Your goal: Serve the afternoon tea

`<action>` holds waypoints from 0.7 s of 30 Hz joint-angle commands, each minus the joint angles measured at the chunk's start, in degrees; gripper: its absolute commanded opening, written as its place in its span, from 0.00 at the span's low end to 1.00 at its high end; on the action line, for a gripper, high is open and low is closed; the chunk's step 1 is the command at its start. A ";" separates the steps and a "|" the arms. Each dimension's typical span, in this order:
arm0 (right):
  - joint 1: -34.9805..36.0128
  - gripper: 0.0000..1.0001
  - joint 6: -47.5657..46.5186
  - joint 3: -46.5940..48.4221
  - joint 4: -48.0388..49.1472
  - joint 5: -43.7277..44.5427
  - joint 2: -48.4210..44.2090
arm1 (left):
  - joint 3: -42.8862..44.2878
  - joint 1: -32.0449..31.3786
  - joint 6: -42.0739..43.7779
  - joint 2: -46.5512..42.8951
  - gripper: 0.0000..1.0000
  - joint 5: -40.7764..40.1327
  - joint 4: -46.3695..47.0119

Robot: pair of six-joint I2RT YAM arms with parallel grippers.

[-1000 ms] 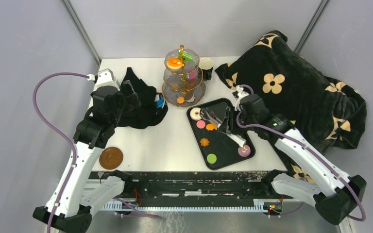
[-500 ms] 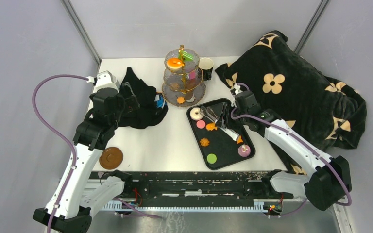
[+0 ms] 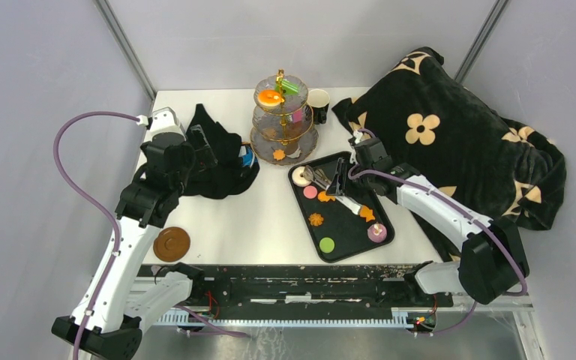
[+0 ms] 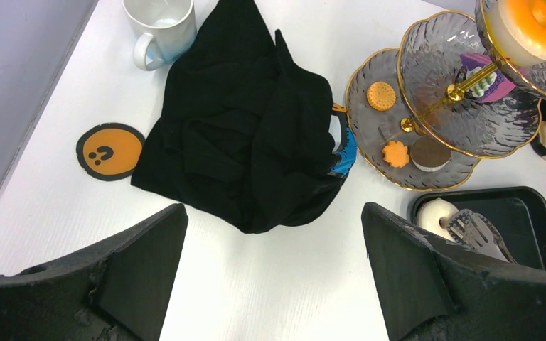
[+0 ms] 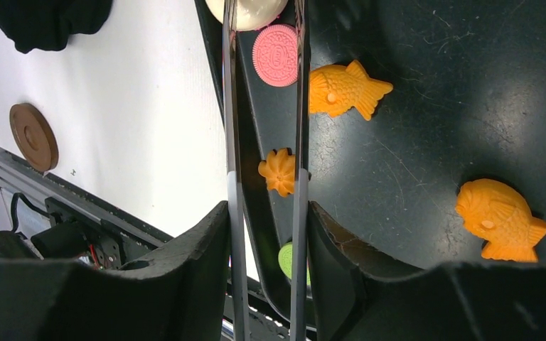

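now closer, tongs beside white donut

Left arm rises from its base, elbow bent, wrist angled toward the table's middle. Left gripper is spread wide, with nothing between its fingers. Right arm is stretched low, forward and to the left. Right gripper is clamped partway on metal tongs (both blades run out between its fingers), pointing left.
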 commanded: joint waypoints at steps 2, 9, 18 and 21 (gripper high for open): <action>-0.47 0.46 0.46 1.76 4.07 -2.93 1.08 | 2.16 0.40 1.70 -0.13 0.99 -1.49 1.18; -0.62 0.36 0.74 1.43 4.87 -2.78 2.91 | 2.00 0.40 1.64 -0.13 0.99 -1.28 1.35; -0.69 0.01 -2.06 2.55 -3.11 1.31 -4.86 | 2.60 0.40 1.53 -0.21 0.99 -0.92 1.35; -0.97 0.01 -3.11 2.94 -6.15 2.39 -8.19 | 2.45 0.39 1.30 -0.26 0.99 -0.68 1.40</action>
